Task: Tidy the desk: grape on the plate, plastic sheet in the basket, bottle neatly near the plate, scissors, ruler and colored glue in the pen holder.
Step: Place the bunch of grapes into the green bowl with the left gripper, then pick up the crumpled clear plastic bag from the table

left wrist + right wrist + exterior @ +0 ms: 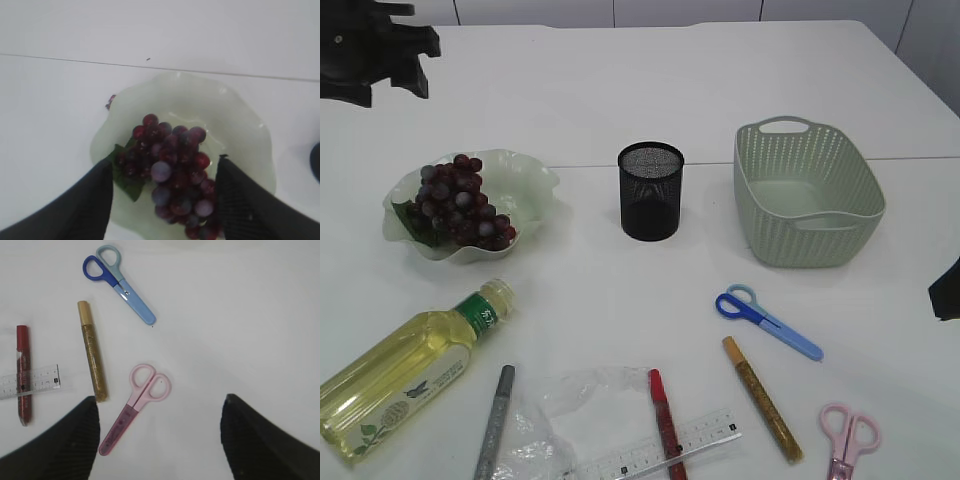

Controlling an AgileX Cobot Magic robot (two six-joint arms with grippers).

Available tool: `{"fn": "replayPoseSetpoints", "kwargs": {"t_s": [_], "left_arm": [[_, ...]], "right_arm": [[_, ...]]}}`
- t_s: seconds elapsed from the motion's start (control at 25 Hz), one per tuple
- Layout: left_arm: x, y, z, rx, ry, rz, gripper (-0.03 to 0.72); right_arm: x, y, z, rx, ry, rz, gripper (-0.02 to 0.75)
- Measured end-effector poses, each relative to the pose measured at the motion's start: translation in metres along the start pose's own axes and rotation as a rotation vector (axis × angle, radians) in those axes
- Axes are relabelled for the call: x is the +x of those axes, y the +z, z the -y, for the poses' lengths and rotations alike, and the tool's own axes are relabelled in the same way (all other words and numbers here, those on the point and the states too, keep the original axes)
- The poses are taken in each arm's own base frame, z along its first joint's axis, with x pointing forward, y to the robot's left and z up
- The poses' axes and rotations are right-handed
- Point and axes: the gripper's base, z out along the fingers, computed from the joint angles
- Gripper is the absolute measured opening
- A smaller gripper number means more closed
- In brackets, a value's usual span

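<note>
Nearest the exterior camera, a clear plastic ruler (660, 452) lies along the front edge of the white tabletop (620, 80), with a red glue stick (667, 423) laid across it and a crumpled clear plastic sheet (555, 415) at its 9 o'clock. A grey glue stick (495, 419) and a bottle of yellow liquid with a green label (410, 368) lie further toward 9 o'clock. At the ruler's 3 o'clock sit a gold glitter glue stick (762, 397) and pink-handled scissors (847, 438); blue-handled scissors (767, 320) lie beyond them. Further back stand the black mesh pen holder (651, 190) and, at its 3 o'clock, the pale green woven basket (806, 190). At its 9 o'clock the bunch of dark red grapes (460, 203) rests on the wavy pale green plate (535, 185). The left fingers (95, 200) hang spread apart above the grapes, holding nothing. The right fingers (75, 440) are also spread and empty above the pink scissors.
</note>
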Motion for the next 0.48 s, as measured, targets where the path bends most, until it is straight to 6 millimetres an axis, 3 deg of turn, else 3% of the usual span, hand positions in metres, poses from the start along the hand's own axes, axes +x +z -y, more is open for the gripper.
{"fn": "replayPoseSetpoints", "kwargs": {"t_s": [0.24, 0.48], "left_arm": [[0.008, -0.039, -0.009, -0.033, 0.296, -0.152, 0.475], [0.035, -0.043, -0.009, 0.042, 0.354, -0.394, 0.413]], "right_arm": [[0.0, -0.003, -0.009, -0.102, -0.068, 0.016, 0.543], [0.001, -0.006, -0.019, -0.204, -0.074, 0.001, 0.533]]}}
